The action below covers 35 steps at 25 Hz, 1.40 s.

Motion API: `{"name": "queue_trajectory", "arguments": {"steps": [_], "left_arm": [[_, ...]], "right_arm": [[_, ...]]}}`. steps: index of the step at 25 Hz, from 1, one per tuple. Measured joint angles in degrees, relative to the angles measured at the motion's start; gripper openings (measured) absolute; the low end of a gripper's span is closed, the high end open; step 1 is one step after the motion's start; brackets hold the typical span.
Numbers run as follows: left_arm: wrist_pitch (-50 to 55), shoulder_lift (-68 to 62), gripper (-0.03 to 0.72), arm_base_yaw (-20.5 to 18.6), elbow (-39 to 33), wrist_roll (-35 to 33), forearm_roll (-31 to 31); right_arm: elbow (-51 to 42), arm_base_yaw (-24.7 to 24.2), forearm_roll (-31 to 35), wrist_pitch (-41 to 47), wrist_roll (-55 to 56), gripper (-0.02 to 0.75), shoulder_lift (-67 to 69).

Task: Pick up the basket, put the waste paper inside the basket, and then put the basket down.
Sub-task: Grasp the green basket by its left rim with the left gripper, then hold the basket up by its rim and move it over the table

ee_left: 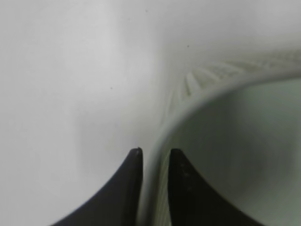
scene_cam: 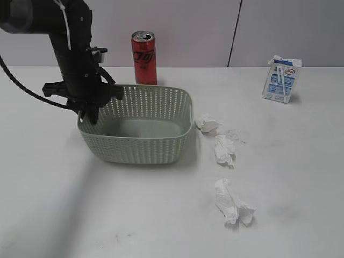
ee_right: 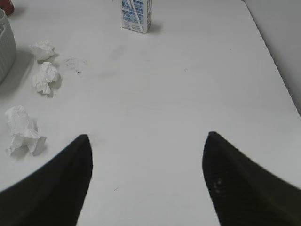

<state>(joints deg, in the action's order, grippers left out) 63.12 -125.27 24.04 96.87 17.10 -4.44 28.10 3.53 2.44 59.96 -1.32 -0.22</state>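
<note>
The pale sage-green basket [scene_cam: 141,129] sits on the white table left of centre. My left gripper [scene_cam: 90,114] is shut on its left rim; in the left wrist view the two black fingers [ee_left: 153,155] pinch the rim [ee_left: 207,96], one finger outside and one inside. Three wads of white waste paper lie to the right of the basket: one nearest it [scene_cam: 207,124], one beside that [scene_cam: 224,149], one nearer the front [scene_cam: 232,202]. They also show in the right wrist view [ee_right: 43,50] [ee_right: 45,77] [ee_right: 22,129]. My right gripper [ee_right: 146,141] is open and empty above bare table; it is out of the exterior view.
A red drink can [scene_cam: 144,57] stands behind the basket. A white-and-blue milk carton [scene_cam: 281,79] stands at the back right, also in the right wrist view [ee_right: 136,14]. The table's right edge [ee_right: 277,61] runs along the right side.
</note>
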Motion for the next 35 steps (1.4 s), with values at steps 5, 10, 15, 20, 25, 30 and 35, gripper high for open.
{"name": "queue_trajectory", "arguments": {"steps": [5, 10, 15, 20, 25, 30, 35], "left_arm": [[0.0, 0.3, 0.017, 0.0, 0.0, 0.8, -0.6], [1.7, 3.0, 0.0, -0.1, 0.0, 1.0, -0.3], [2.6, 9.7, 0.0, -0.3, -1.7, 1.1, 0.9], [-2.7, 16.9, 0.0, -0.4, -12.8, 1.1, -2.4], [-11.5, 25.1, 0.0, 0.0, -28.0, 1.1, -4.8], [-12.8, 28.3, 0.0, 0.0, -34.0, 0.1, -4.6], [-14.3, 28.3, 0.0, 0.0, -34.1, -0.8, -4.6]], "right_arm": [[0.0, 0.0, 0.0, 0.0, 0.0, 0.554, 0.0], [0.0, 0.0, 0.0, 0.0, 0.0, 0.554, 0.0], [0.0, 0.0, 0.0, 0.0, 0.1, 0.554, 0.0], [0.0, 0.0, -0.1, -0.1, 0.1, 0.554, 0.0], [0.8, 0.0, 1.8, -0.7, -0.8, 0.554, 2.7], [4.2, 0.0, 11.4, -2.7, -8.2, 0.554, 20.7], [10.8, 0.0, 23.5, -3.3, -17.6, 0.52, 45.3]]}}
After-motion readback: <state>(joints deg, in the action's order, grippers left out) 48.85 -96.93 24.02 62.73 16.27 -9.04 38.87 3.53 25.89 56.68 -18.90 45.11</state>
